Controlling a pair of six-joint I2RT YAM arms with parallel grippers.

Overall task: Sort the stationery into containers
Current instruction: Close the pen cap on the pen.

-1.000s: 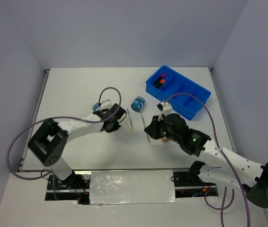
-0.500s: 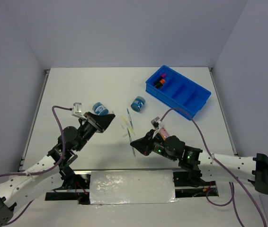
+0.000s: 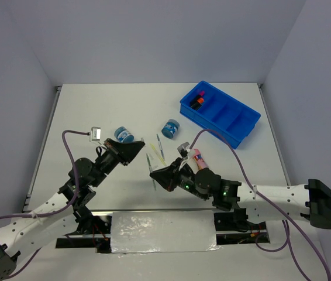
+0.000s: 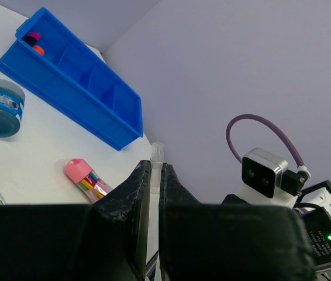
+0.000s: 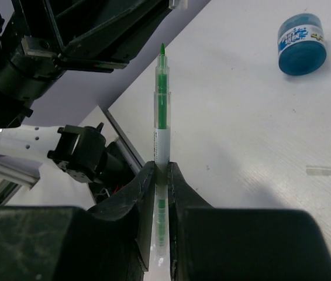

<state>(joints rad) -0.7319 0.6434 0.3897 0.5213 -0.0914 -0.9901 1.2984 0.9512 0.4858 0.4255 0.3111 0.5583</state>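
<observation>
At near left, the left hand (image 3: 140,143) is clamped on a small clear plastic cap (image 4: 157,151). It faces the right hand (image 3: 156,174), pinched shut on a thin green-tipped pen (image 5: 161,111) near centre and aimed at the cap, seemingly for capping. The blue four-compartment plastic tray (image 3: 209,124) sits far right.

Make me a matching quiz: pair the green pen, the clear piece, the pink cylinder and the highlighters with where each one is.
1. green pen
2. clear piece
3. pink cylinder
4. highlighters

A. in the tray
B. in the left jaws
C. lying on the table
D. in the right jaws

Pairs: 1-D, 2-B, 3-C, 4-A
</observation>
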